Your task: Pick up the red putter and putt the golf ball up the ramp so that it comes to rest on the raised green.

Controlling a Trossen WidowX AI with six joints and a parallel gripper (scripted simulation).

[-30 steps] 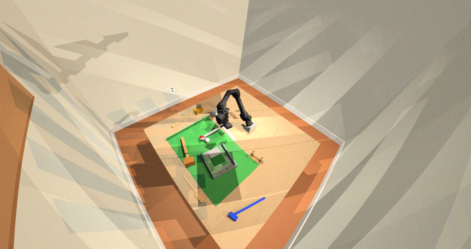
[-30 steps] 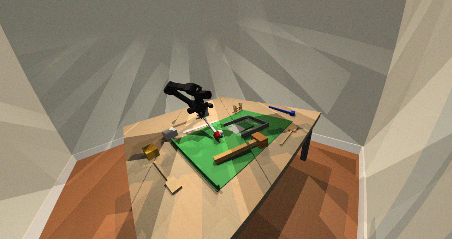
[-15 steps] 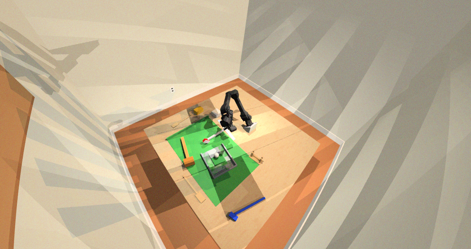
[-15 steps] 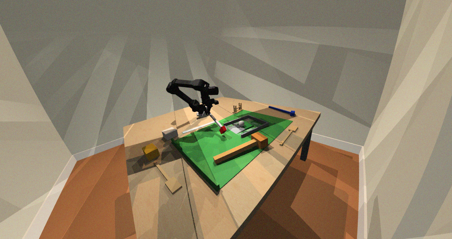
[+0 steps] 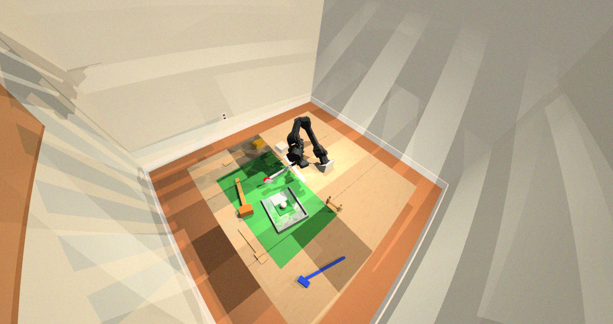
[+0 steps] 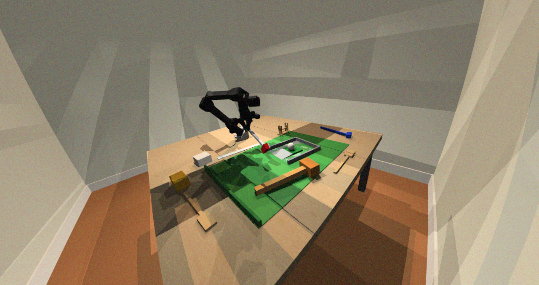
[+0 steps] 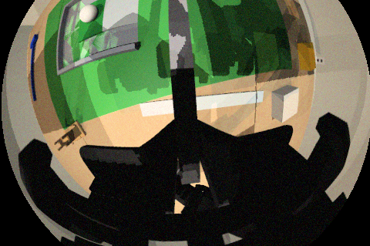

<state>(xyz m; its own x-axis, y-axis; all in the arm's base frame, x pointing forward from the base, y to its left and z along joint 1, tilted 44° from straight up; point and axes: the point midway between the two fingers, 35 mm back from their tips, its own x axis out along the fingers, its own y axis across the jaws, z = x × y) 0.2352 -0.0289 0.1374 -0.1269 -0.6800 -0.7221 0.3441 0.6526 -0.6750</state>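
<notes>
My gripper is shut on the red putter's dark handle. The putter's pale shaft slopes down to its red head, which is low over the green mat, short of the ramp. The white golf ball is on the raised green, near the top of the pale ramp. The head and ball are well apart. Whether the ball is rolling cannot be told.
A grey wall frame surrounds the raised green. An orange mallet lies partly on the mat. A blue putter, yellow block, white block and small wooden rack are around it.
</notes>
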